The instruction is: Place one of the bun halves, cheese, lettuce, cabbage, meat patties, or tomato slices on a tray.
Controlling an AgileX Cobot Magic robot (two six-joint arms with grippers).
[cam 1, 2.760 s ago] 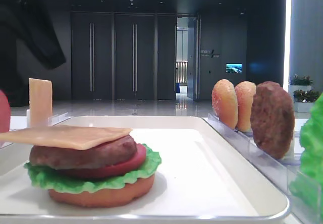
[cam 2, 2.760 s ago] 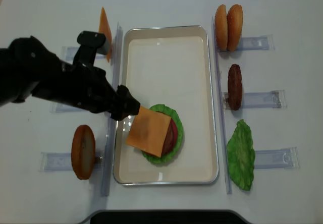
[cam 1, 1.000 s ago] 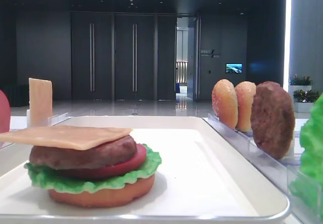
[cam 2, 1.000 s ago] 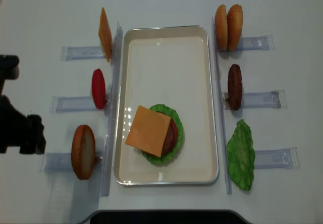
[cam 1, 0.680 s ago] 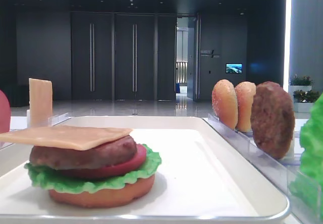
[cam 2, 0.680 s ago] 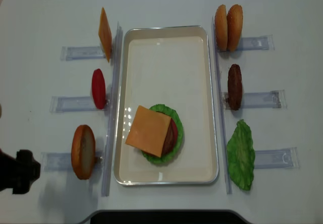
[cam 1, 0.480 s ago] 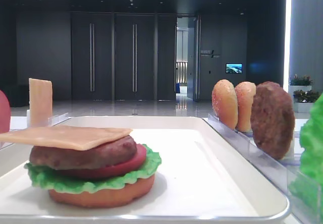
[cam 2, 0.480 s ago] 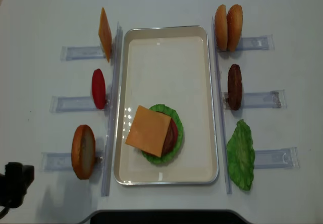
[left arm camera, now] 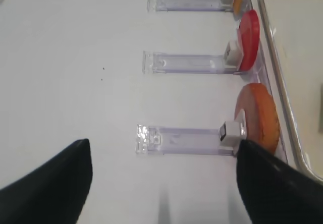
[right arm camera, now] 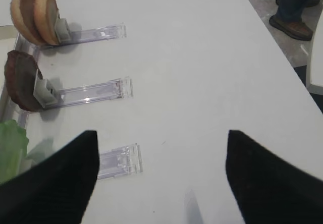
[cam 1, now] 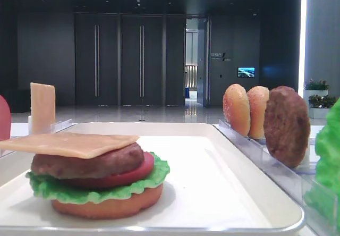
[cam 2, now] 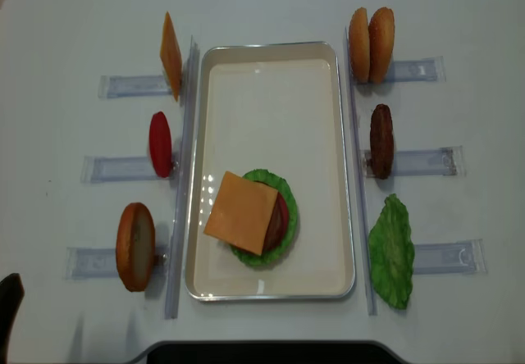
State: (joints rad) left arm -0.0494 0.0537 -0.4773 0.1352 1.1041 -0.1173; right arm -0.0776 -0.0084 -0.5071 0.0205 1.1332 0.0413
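Observation:
On the white tray a stack lies near the front: bun half, lettuce, tomato slice, meat patty and cheese on top. A spare cheese slice, tomato slice and bun half stand in the left racks. Two bun halves, a patty and lettuce are on the right. My left gripper is open and empty over bare table beside the bun half. My right gripper is open and empty, right of the racks.
Clear plastic racks lie on the white table along both sides of the tray. Only a dark tip of the left arm shows at the overhead view's lower left corner. Beyond the table's right edge stands a person's shoe.
The left arm drew back from the tray to the lower left, almost leaving the overhead view. The cheese stays on the stack. The right side is unchanged.

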